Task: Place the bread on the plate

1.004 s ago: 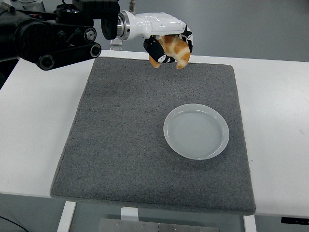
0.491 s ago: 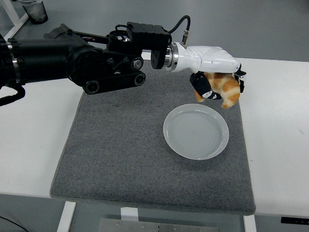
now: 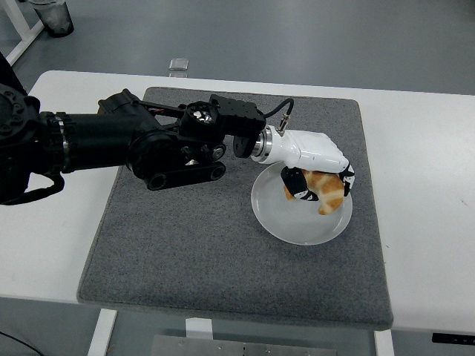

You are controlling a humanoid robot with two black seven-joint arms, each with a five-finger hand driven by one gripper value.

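The golden-brown bread (image 3: 327, 191) is held in my left hand (image 3: 315, 180), whose white and black fingers (image 3: 296, 185) curl around it. The hand hangs low over the right half of the pale round plate (image 3: 289, 219), with the bread just above or touching the plate's surface; contact is hard to tell. The plate lies on the right side of the grey mat (image 3: 185, 230). My black left arm (image 3: 126, 144) reaches across the mat from the left edge. The right arm is out of view.
The grey mat covers most of the white table (image 3: 423, 185). A small metal fitting (image 3: 177, 66) sits beyond the table's far edge, and a dark bin (image 3: 53, 16) stands on the floor at the top left.
The left hand has carried the bread from the mat's far edge forward and rightward, then lowered it onto the plate area. The arm now stretches much further across the mat.
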